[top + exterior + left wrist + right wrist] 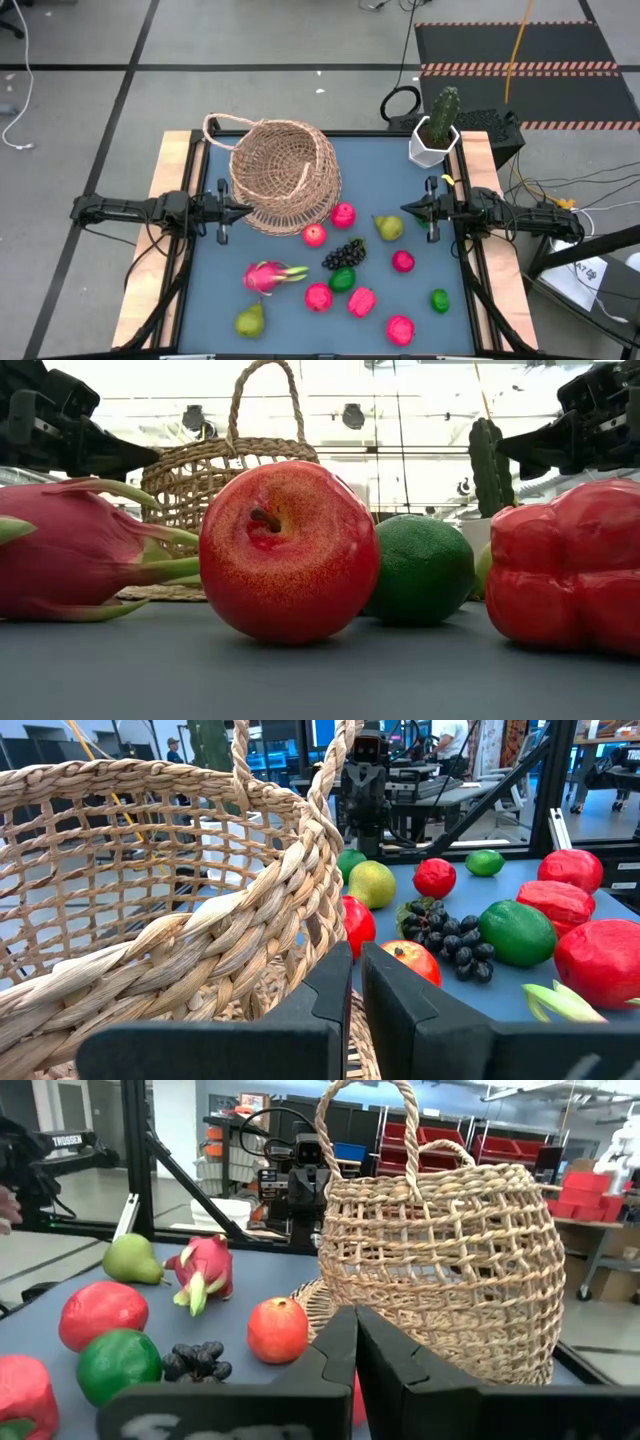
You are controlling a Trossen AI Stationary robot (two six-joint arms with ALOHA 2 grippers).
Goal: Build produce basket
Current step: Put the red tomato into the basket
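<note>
Basket (285,175) — standing upright at table (470,320) rear, produce (343,253) scattered before it — light, stiff wicker, best gripped at rim; left tool (243,211) and right tool (406,208) both closed, empty.

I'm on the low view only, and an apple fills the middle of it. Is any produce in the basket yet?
Observer: No. From above, the basket shows only bare weave inside. The produce all lies on the table.
Operator: Where's the left pincer?
Observer: The left pincer is beside the basket, shut, holding nothing.
Operator: Any grapes out there?
Observer: Yes, a grape bunch lies mid-table, next to a lime.
</note>
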